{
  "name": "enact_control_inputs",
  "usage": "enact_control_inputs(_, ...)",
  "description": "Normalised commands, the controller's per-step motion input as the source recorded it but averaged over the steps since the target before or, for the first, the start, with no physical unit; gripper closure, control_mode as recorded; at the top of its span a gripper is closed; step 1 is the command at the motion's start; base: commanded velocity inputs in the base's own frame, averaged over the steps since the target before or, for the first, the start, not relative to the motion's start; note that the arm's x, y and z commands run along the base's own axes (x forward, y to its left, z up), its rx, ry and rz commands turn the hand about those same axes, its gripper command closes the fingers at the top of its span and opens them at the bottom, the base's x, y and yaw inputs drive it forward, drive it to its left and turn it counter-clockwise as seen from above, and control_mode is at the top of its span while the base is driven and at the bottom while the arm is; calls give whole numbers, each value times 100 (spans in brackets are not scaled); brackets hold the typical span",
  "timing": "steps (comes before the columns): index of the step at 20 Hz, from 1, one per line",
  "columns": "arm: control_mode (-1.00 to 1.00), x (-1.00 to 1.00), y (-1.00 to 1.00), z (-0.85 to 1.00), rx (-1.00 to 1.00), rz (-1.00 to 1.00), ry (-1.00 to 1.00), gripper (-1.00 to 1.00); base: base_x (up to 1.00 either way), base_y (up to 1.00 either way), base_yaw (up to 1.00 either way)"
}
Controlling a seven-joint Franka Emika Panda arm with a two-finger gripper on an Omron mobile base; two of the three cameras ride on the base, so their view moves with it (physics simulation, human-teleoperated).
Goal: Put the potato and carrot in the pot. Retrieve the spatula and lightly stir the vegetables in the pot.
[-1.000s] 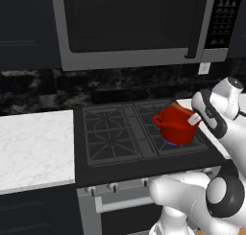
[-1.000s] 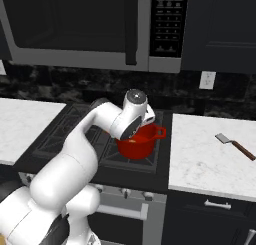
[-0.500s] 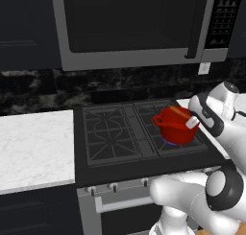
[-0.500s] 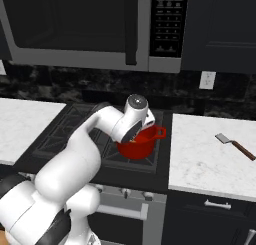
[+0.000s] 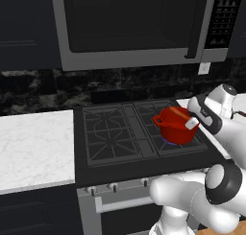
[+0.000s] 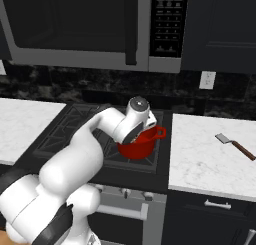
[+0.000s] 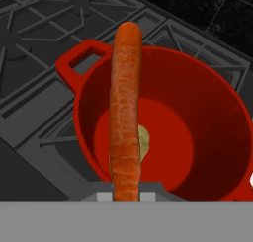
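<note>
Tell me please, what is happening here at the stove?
The robot's end effector is shut on the carrot and holds it above the open red pot, which sits on the right front burner of the stove. The potato already lies on the pot's bottom. The spatula lies untouched on the white counter to the right of the stove, so stirring has not begun.
</note>
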Motion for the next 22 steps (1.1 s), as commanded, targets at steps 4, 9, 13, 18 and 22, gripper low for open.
enact_control_inputs(4, -100, 9, -23, -2, 3, 1, 0, 100, 0, 0, 0)
enact_control_inputs(9, -100, 3, -21, -3, 1, 0, 1, 100, 0, 0, 0)
enact_control_inputs(13, -100, 17, -1, -23, 0, 0, 0, -100, 0, 0, 0)
enact_control_inputs(18, -100, 36, 19, -19, 0, 0, 0, -100, 0, 0, 0)
enact_control_inputs(22, -100, 26, 0, -5, 0, 0, 0, -100, 0, 0, 0)
